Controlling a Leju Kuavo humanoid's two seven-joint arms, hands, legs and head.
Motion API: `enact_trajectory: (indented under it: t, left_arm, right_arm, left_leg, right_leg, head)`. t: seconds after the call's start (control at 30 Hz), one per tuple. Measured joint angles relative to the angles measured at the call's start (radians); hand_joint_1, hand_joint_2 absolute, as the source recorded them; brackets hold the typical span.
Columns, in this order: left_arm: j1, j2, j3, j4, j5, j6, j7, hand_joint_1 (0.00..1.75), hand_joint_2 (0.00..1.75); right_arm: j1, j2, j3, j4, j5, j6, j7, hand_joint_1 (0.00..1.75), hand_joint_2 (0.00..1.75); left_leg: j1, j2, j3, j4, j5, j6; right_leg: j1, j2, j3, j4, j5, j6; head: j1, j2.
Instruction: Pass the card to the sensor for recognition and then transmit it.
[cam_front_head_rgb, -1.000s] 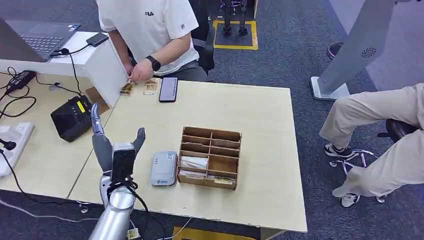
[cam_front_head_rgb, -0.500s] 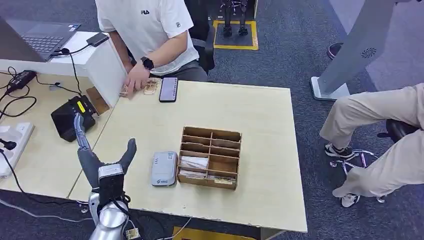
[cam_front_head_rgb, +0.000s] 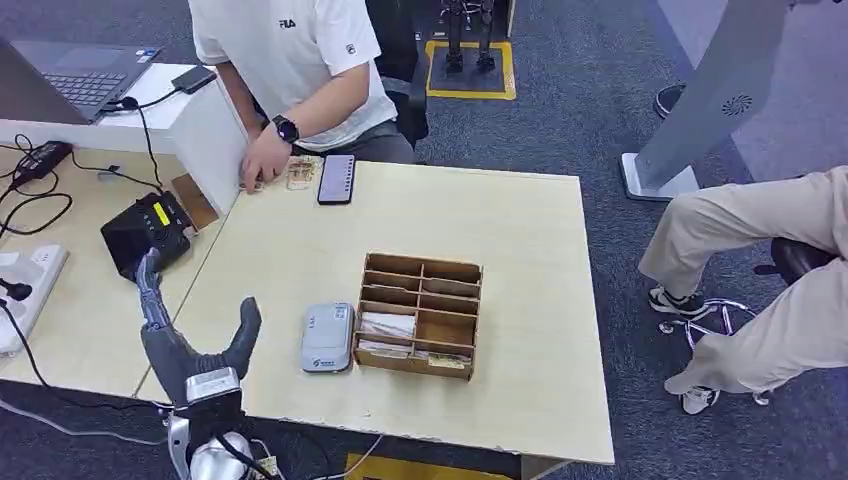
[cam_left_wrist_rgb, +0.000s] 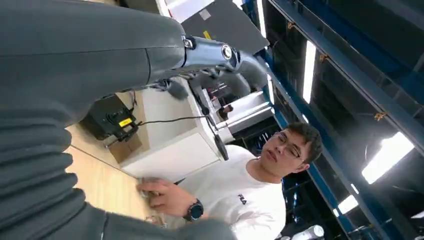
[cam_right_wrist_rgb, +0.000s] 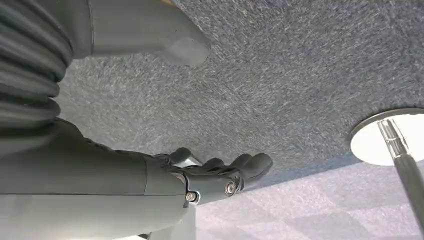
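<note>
My left hand (cam_front_head_rgb: 192, 345) hovers over the near left corner of the light wooden table (cam_front_head_rgb: 520, 260), fingers spread and nothing in it; the left wrist view shows its dark fingers (cam_left_wrist_rgb: 220, 55) stretched out. The grey card sensor (cam_front_head_rgb: 328, 338) lies flat to its right, against a wooden divider box (cam_front_head_rgb: 422, 314). White cards (cam_front_head_rgb: 388, 325) lie in the box's near left compartments. More cards (cam_front_head_rgb: 300, 172) lie at the table's far edge under a person's hand (cam_front_head_rgb: 262, 160). My right hand (cam_right_wrist_rgb: 165, 175) hangs over grey carpet, thumb apart from the fingers, holding nothing.
A dark phone (cam_front_head_rgb: 336, 179) lies at the far edge beside the cards. A black device (cam_front_head_rgb: 148, 232) with a yellow label stands on the lower desk to the left, with cables and a power strip (cam_front_head_rgb: 25, 285). A second person's legs (cam_front_head_rgb: 760, 250) are at the right.
My left hand has drawn back and up toward the near left table corner, away from the sensor. The person's hand has slid left over the cards at the far edge.
</note>
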Motion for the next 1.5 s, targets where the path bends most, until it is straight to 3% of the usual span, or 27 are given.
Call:
enact_trajectory:
  t: [0.13,0.17,0.2,0.23,0.73,0.77,1.07,1.3,1.5]
  left_arm:
    - [0.048,-0.007,-0.006,-0.033,0.001,-0.001,-0.010,1.75,0.00]
    - [0.056,-0.010,-0.007,-0.039,0.000,-0.001,-0.013,1.08,0.00]
    - [0.063,-0.013,-0.008,-0.043,-0.002,-0.001,-0.018,0.05,0.00]
    - [0.070,-0.016,-0.009,-0.049,-0.002,-0.001,-0.021,0.00,0.00]
    - [0.103,-0.044,-0.011,-0.084,-0.014,-0.001,-0.038,0.00,0.00]
    - [0.106,-0.044,-0.011,-0.085,-0.017,-0.001,-0.038,0.00,1.75]
    - [0.126,-0.038,-0.040,-0.085,-0.106,-0.001,-0.035,0.00,1.75]
    - [0.129,0.081,-0.225,-0.085,-0.091,-0.018,-0.031,0.00,1.75]
    - [0.096,0.146,-0.365,-0.080,-0.101,-0.061,-0.011,0.00,1.75]
  right_arm:
    - [0.000,0.000,0.000,-0.002,0.000,0.000,0.011,0.00,1.75]
    - [0.000,0.000,0.000,-0.002,0.000,0.000,0.011,0.00,1.75]
    - [0.000,0.000,0.000,-0.004,0.001,0.000,0.012,0.00,1.75]
    - [0.000,0.000,0.000,-0.006,0.001,0.000,0.013,0.00,1.75]
    - [0.008,0.000,0.000,-0.019,0.001,0.000,0.022,0.00,1.75]
    - [0.008,0.000,0.000,-0.020,0.001,0.000,0.024,0.00,1.75]
    - [0.008,0.000,0.000,-0.020,0.004,0.000,0.018,0.00,1.75]
    - [0.008,0.000,0.000,-0.019,0.019,0.000,-0.010,0.00,1.75]
    - [0.009,0.000,0.000,-0.016,0.035,0.000,-0.023,0.00,1.75]
  left_leg:
    - [0.000,0.000,0.000,0.000,-0.001,0.000]
    - [0.000,0.000,0.000,0.000,-0.001,0.000]
    - [0.000,0.000,0.000,0.000,-0.001,0.000]
    - [0.000,0.000,0.000,0.000,-0.001,0.000]
    - [0.000,0.000,0.000,0.000,-0.001,0.000]
    - [0.000,0.000,0.000,0.000,-0.001,0.000]
    - [0.000,0.000,0.000,0.000,-0.002,0.000]
    - [0.000,0.000,0.000,0.000,-0.002,0.000]
    - [0.000,0.000,0.000,0.000,-0.002,0.000]
  right_leg:
    - [0.000,0.000,0.000,0.000,0.000,0.000]
    - [0.000,0.000,0.000,0.000,0.000,0.000]
    - [0.000,0.000,0.000,0.000,0.000,0.000]
    - [0.000,0.000,0.000,0.000,0.000,0.000]
    - [0.000,0.000,0.000,0.000,0.000,0.000]
    - [0.000,0.000,0.000,0.000,0.000,0.000]
    - [0.000,0.000,0.000,0.000,0.000,0.000]
    - [0.000,0.000,0.000,0.000,0.000,0.000]
    - [0.000,0.000,0.000,0.000,0.000,0.000]
  head:
    - [0.000,0.000]
    - [0.000,0.000]
    - [0.000,0.000]
    - [0.000,0.000]
    - [0.000,0.000]
    - [0.000,0.000]
    - [0.000,0.000]
    - [0.000,0.000]
    - [0.000,0.000]
